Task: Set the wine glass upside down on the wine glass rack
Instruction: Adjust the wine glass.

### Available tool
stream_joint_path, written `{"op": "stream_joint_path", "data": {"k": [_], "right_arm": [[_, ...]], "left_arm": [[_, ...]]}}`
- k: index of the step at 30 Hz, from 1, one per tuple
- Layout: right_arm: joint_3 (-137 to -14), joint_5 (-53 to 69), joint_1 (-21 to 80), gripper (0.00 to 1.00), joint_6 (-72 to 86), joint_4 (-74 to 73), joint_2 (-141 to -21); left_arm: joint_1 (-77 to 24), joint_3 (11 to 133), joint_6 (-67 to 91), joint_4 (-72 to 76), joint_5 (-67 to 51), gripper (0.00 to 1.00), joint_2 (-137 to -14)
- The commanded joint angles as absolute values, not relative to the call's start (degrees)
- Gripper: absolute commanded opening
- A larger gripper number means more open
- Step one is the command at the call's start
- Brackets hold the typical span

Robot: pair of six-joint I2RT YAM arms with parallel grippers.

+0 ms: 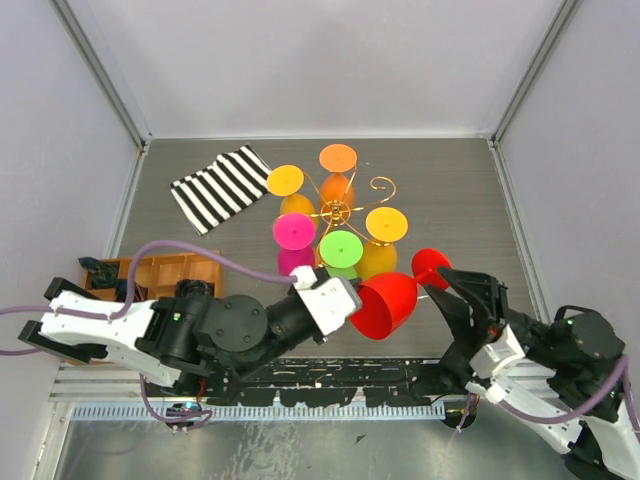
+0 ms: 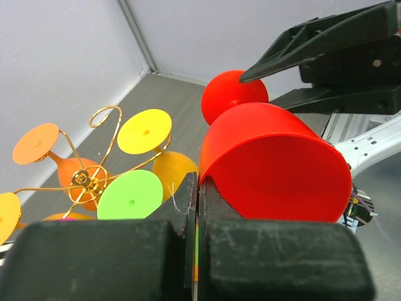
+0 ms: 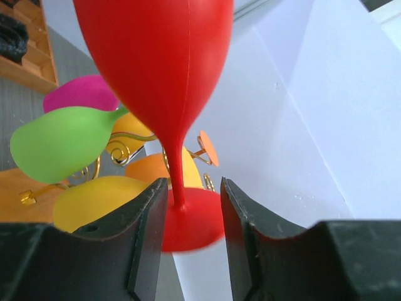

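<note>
While your left gripper [image 2: 198, 194] has its jaws pressed together on the rim of the red wine glass [image 1: 385, 305], which lies sideways just in front of the wine glass rack [image 1: 340, 210], hold firm and swing the foot upward. The green glass [image 1: 340, 247] crowds the near side; the free curl [image 1: 382, 186] is back right. Right gripper [image 3: 193, 191] jaws are spread around the stem, not touching. Back it off over the open surface to the right.

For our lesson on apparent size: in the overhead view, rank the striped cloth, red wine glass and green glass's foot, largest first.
1-2. striped cloth and red wine glass: alike; glass held nearer the camera, so unranked.
3. green foot: clearly smallest.
</note>
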State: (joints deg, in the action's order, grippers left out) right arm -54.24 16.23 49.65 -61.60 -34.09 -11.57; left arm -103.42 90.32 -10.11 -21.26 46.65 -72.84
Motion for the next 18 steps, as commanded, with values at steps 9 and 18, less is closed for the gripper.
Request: {"op": "stream_joint_path", "data": {"k": [9,18], "right_arm": [[-57.50,4.22,49.57,0.51,-30.01,-25.86,-4.37],[-64.95,-14.25,49.14,0.52,1.03,-30.25,-12.70]], "left_arm": [[-103.62,77.99,-32.99,7.06,41.48,0.00,-63.82],[-103.64,71.74,-58.26,30.53,37.34,0.00,-67.11]]}}
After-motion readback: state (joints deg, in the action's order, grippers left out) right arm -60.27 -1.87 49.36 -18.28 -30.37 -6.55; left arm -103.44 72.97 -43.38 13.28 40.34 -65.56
